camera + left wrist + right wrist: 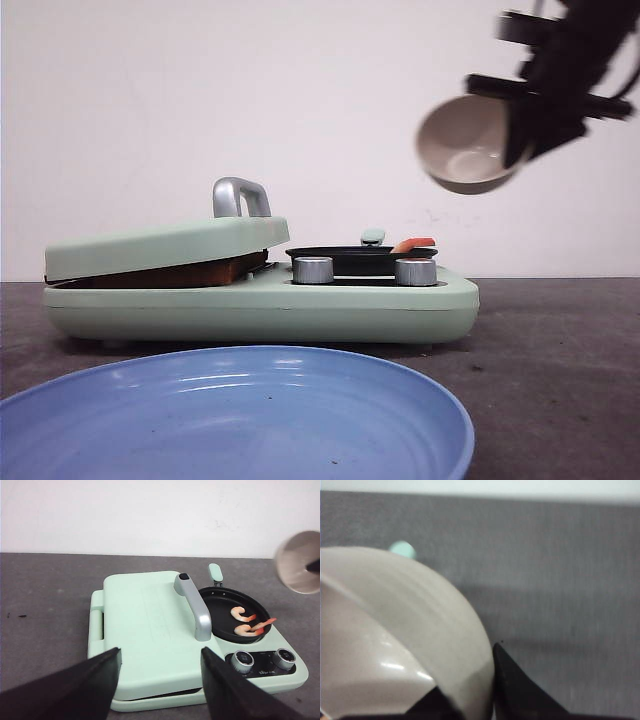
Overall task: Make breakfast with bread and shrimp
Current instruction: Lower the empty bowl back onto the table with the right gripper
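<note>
- Risk: we judge the tilted bowl (465, 145), pinched at its rim by the right gripper (525, 130), could slip, since the hold is only on the edge.
- Risk: blur suggests the bowl is moving; it could clip the pan (235, 615).
- 2 shrimp (246, 621) lie in the pan, pink-orange, curled.
- Bread (175, 272) shows as a brown edge under the lid (150, 625) of the green cooker (260, 305).
- Left gripper (160, 680) spread wide, empty, above the lid.
- Blue plate (235, 420) sits in front.
</note>
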